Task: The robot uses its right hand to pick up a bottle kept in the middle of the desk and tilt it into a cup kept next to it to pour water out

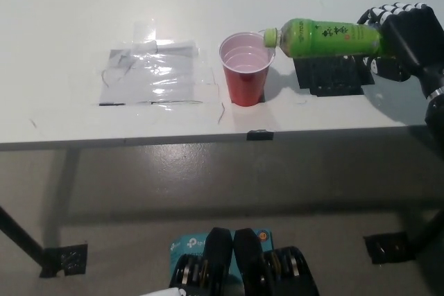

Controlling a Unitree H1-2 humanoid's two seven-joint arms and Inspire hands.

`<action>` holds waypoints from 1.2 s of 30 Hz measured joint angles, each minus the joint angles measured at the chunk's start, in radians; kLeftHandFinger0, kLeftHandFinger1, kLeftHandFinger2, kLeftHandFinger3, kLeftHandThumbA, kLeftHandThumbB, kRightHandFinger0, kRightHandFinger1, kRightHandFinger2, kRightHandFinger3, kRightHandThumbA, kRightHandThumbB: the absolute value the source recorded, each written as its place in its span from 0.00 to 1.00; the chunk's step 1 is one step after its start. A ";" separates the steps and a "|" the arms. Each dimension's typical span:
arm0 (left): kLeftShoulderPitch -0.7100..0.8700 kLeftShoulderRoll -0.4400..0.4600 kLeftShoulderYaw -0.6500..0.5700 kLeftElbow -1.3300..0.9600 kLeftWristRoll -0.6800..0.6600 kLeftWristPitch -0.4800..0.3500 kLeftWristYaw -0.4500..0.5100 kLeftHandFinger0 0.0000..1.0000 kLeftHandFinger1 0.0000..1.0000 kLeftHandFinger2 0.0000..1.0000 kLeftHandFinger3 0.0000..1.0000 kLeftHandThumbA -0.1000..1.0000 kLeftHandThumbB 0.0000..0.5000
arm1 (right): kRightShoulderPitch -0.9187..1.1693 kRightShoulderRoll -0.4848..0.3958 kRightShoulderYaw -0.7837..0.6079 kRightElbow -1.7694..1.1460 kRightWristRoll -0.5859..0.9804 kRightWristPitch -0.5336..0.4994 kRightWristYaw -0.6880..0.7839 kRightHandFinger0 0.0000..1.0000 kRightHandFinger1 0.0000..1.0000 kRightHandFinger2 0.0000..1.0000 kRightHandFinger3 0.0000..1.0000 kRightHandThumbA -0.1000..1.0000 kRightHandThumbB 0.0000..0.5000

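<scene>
- The green tea bottle point(326, 37) lies nearly on its side in the air, its base wrapped in my black right hand point(402, 39) and its neck reaching out to the hand's left; the hand is clenched around the bottle's lower end.
- The bottle's capped mouth sits just at the right-hand rim of the red plastic cup point(245, 69), touching or all but touching it; I can't tell which from up here.
- The cup stands upright on the worktop point(62, 25), well out to the left of the hand, with a pale interior that seems to hold some liquid; I can't make out a stream.
- I judge this to be the pouring step, with the tilt close to horizontal.
- To do it well I'd keep the mouth over the cup's opening rather than on its edge, nudging the hand slightly leftward so nothing runs down the outside.
- I'd deepen the tilt slowly by rolling the wrist; the cup looks light, and a knock from the neck could tip it.
- Directly beneath the bottle's body, just left of the hand, lies flat black tape point(325, 74) on the worktop; I'd stay above it.
- Further left, beyond the cup, a taped clear plastic sheet point(154, 72) lies flat.
- My white left hand isn't in view.
</scene>
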 measured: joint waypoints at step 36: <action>0.000 0.002 -0.001 0.000 0.005 0.000 -0.009 1.00 1.00 1.00 1.00 0.55 1.00 | -0.100 -0.009 0.031 -0.040 -0.097 -0.023 0.059 0.00 0.00 0.04 0.35 0.09 0.46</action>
